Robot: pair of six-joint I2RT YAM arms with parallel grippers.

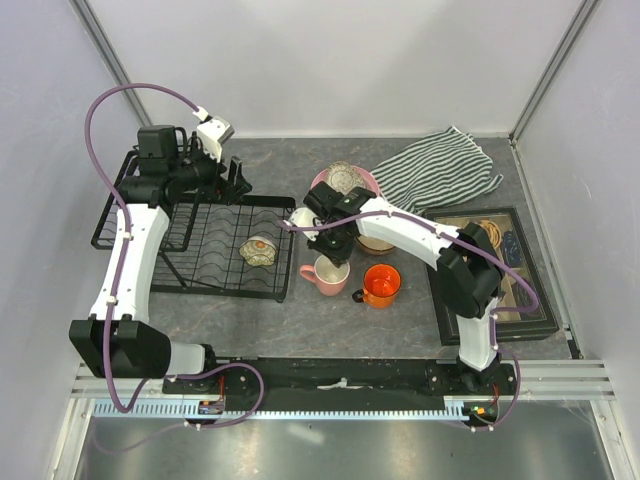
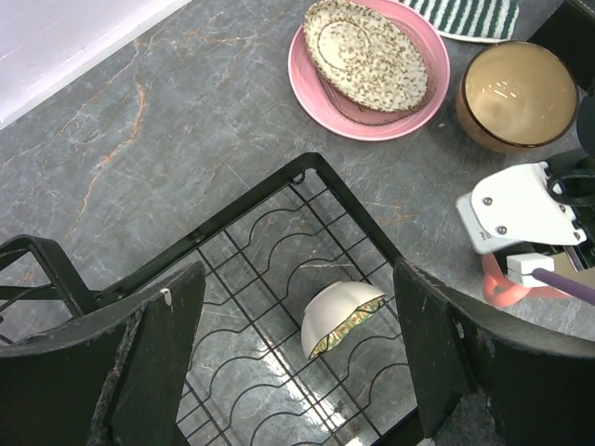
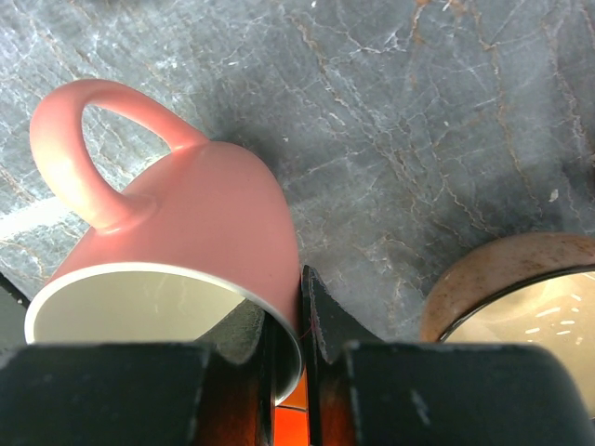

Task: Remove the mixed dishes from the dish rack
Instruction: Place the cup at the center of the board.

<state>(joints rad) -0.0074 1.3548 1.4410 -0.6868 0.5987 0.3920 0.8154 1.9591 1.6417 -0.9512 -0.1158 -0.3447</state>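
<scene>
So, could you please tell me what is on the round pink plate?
A small patterned oval dish rests on the round pink plate, hiding its centre; only the rim shows.

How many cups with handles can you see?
2. The pink mug is beside the dish rack, its rim pinched by the right hand. The orange mug stands on the table just right of it. None seem hidden.

Two mugs [image 1: 325, 275] [image 1: 381, 285], two bowls [image 1: 262, 250] [image 2: 519, 93], one plate [image 2: 307, 88], one oval dish [image 1: 345, 177], one rack [image 1: 200, 262]
</scene>
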